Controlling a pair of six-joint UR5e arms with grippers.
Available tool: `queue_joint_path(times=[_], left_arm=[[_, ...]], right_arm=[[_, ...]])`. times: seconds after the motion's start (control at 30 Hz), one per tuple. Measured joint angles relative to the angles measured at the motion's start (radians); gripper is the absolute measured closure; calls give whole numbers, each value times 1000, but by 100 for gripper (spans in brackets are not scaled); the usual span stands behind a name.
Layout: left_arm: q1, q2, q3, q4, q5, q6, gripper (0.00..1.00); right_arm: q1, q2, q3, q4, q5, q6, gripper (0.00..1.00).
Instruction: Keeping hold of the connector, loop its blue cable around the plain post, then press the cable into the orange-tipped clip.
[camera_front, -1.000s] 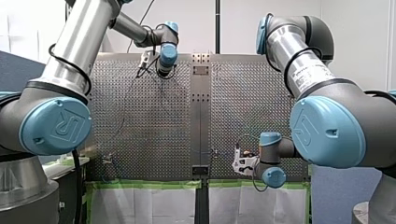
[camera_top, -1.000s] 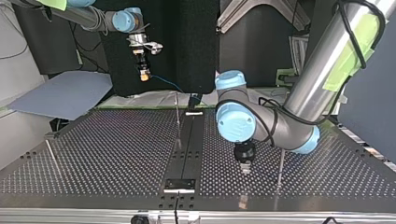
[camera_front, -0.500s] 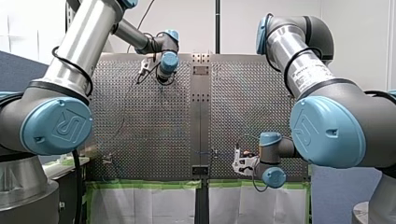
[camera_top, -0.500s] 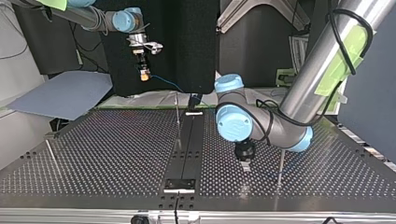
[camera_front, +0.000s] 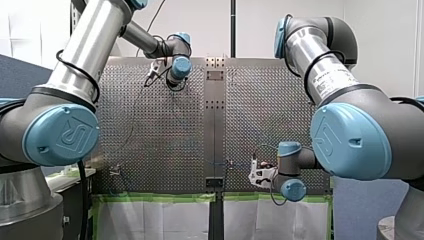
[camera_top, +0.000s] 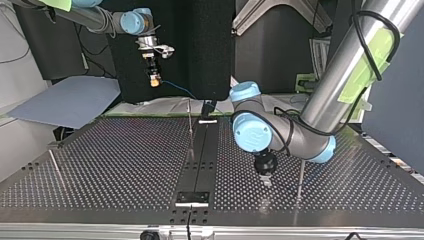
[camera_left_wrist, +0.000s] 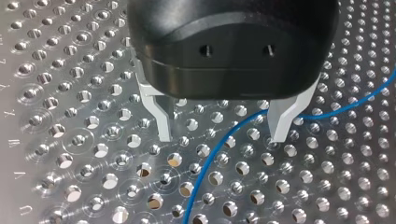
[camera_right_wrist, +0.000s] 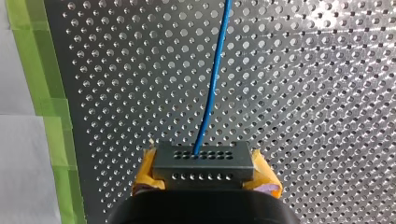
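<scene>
- My left gripper (camera_left_wrist: 222, 137) has shifted slightly; its jaws are wide apart and empty, and the blue cable (camera_left_wrist: 208, 164) passes between them.
- My right gripper (camera_right_wrist: 204, 175) is unmoved, clamped on the connector (camera_right_wrist: 203, 161).

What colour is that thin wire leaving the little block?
Blue; the cable leaving the connector shows best in the right wrist view.

Front view: behind, above, facing upright perforated board (camera_front: 165, 130).
Top view: far side, high, facing down — same board.
Wrist views: close, along left gripper (camera_left_wrist: 221, 137), right gripper (camera_right_wrist: 203, 170) — board just ahead of each.
</scene>
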Motion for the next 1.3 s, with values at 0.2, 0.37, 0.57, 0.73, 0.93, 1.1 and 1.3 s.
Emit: queue_joint_path(times=[0.2,0.37,0.57,0.73,0.93,1.1,1.3], left_arm=[[-8,-24,0,6,-24,54,0],[-16,-50,0,17,-57,96,0],[-24,-76,0,32,-80,130,0],[-36,-117,0,35,-98,155,0],[-48,-169,0,40,-107,164,0],[-51,-182,-18,58,-125,181,0],[-55,-183,-67,109,-143,192,0]], right_arm=[[0,0,0,0,0,0,100],[0,0,0,1,0,-1,100],[0,0,0,1,1,-1,100],[0,0,0,0,1,-1,100],[0,0,0,0,1,-1,100],[0,0,0,0,1,-1,100],[0,0,0,0,1,-1,100]])
